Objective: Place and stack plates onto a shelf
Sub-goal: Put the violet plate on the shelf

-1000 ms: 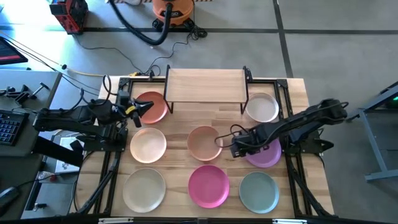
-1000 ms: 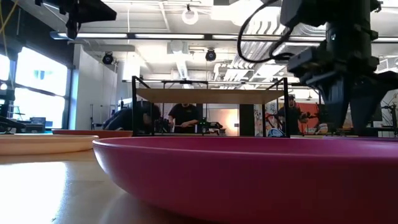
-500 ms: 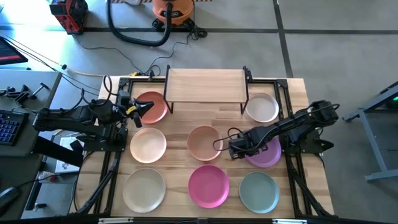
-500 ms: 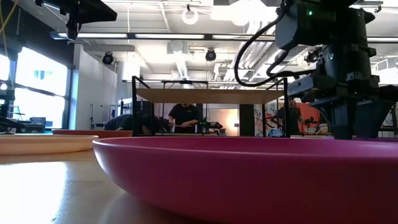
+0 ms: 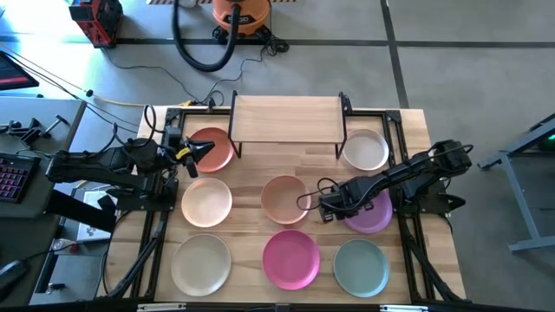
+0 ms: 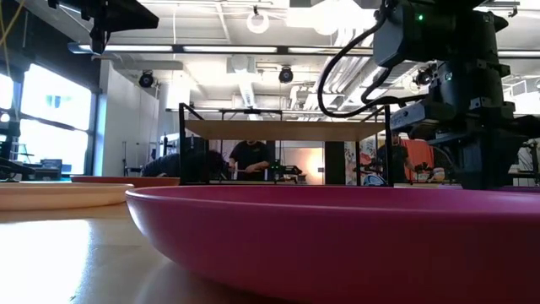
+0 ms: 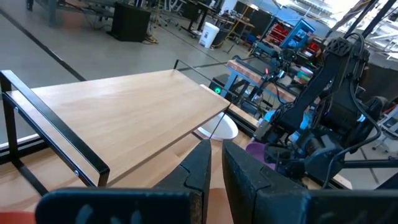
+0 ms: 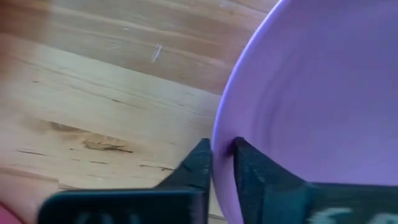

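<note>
I am seeing the right gripper (image 8: 216,163) closing its two fingers on the near rim of the purple plate (image 8: 323,87): one finger is sitting outside the rim on the tabletop (image 8: 93,81), the other inside the dish, with the rim pinched between them. In the high view the right gripper (image 5: 334,204) is sitting low over the table's middle-right, at the left edge of the purple plate (image 5: 375,217).

The bare strip of wood around this grip is narrow. The tan-pink plate (image 5: 284,198) is lying just beside the gripper on its left, the magenta plate (image 5: 291,257) is lying near and toward the front, and the pale teal plate (image 5: 361,266) is lying just in front of the purple one. The white plate (image 5: 365,149) is lying behind it, near the shelf's right legs.

The shelf (image 5: 287,119) is standing at the back of the table, its board bare, well apart from the gripped plate. The way to it is passing between the tan-pink plate and the white plate.

I am keeping the left gripper (image 5: 192,156) high above the terracotta plate (image 5: 214,149), left of the shelf; its fingers (image 7: 200,167) are standing nearly together, and they are not holding the rim. The cream plate (image 5: 206,204) and the pale beige plate (image 5: 201,263) are lying in front of it.
</note>
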Motion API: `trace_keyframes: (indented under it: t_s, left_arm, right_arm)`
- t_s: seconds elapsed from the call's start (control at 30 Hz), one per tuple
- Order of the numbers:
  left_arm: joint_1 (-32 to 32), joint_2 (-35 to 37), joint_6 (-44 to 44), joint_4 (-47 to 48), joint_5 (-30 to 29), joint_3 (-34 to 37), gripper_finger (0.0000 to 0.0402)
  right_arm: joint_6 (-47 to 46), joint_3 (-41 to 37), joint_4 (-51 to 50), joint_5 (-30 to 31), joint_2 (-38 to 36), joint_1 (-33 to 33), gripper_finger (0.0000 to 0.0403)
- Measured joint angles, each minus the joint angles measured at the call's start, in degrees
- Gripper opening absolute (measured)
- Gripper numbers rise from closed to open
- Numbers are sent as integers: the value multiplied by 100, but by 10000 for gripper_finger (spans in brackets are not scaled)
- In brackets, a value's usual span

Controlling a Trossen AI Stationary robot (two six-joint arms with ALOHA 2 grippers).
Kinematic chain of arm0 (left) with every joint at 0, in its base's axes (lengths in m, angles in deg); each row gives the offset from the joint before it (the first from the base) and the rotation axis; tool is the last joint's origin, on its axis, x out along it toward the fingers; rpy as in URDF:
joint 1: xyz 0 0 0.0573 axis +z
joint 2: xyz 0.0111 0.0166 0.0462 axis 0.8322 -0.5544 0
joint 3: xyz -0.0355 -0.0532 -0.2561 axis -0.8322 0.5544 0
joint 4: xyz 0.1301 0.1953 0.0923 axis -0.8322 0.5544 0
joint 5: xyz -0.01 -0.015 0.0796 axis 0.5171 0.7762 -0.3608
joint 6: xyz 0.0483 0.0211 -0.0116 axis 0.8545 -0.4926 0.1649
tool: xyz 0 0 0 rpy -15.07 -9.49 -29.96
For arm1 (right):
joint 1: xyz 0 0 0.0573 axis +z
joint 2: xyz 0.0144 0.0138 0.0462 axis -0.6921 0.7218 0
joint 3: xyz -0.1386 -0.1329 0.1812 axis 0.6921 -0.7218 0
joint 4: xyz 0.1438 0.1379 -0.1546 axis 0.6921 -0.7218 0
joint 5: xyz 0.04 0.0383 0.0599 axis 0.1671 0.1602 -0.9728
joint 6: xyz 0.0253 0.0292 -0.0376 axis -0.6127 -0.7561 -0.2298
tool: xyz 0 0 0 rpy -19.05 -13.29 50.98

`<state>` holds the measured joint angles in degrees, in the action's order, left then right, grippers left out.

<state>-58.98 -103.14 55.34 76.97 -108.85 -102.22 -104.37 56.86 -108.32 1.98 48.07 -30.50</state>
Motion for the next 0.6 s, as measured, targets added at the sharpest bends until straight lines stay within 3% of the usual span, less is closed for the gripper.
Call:
trace_keyframes:
  t_s: [0.07,0.27,0.6]
  left_arm:
    - [0,0,0,0,0,0,31]
    - [0,0,0,0,0,0,31]
    - [0,0,143,1,-2,0,31]
  right_arm:
    - [0,11,-2,-10,-4,0,9]
    - [61,226,-204,-99,2,0,13]
    - [345,1297,-1327,148,3,58,0]
